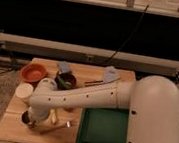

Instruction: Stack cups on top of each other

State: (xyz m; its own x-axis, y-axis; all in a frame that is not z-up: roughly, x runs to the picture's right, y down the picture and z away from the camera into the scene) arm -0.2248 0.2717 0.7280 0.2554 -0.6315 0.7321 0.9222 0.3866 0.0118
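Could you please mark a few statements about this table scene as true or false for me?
1. The gripper is down at the near left of the table, at the dark metal cup. True.
2. The orange bowl sits inside the green tray. False: it stands on the wood at the far left, well apart from the tray.
3. The cream cup stands on the table's left edge, not stacked on anything. True.
4. The gripper is wide open. False: it is shut.
5. The green tray is at the table's far left corner. False: it is at the near right.
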